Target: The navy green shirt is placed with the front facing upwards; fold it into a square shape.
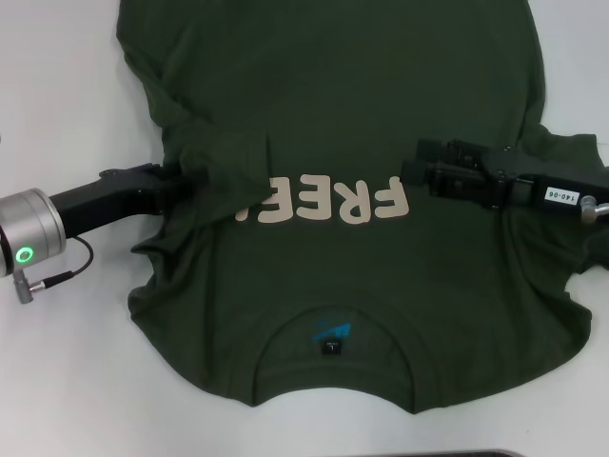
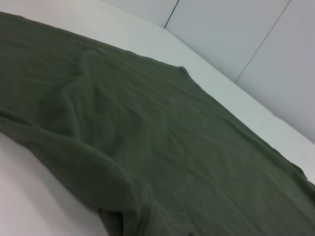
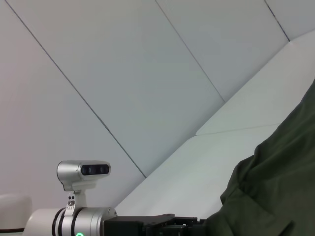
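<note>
The navy green shirt point(image 1: 333, 86) lies flat on the white table, collar toward me, and its cream "FREE" lettering point(image 1: 343, 202) reads upside down. Its sleeve on my left is folded inward over the chest and covers the end of the lettering. My left gripper point(image 1: 176, 179) reaches in from the left to the edge of that fold, its tip buried in the cloth. The right gripper point(image 1: 414, 167) hovers over the chest beside the letter F, open with nothing between its fingers. The left wrist view holds wrinkled shirt fabric point(image 2: 147, 147), the white table and the pale wall. The right wrist view shows shirt cloth point(image 3: 280, 182) and the left gripper point(image 3: 187, 226).
The black neck label point(image 1: 330, 341) with a blue mark sits inside the collar near the front. The white table point(image 1: 57, 95) shows on both sides of the shirt. A pale wall point(image 3: 147, 73) rises behind the table. A dark strip point(image 1: 495, 453) marks the near table edge.
</note>
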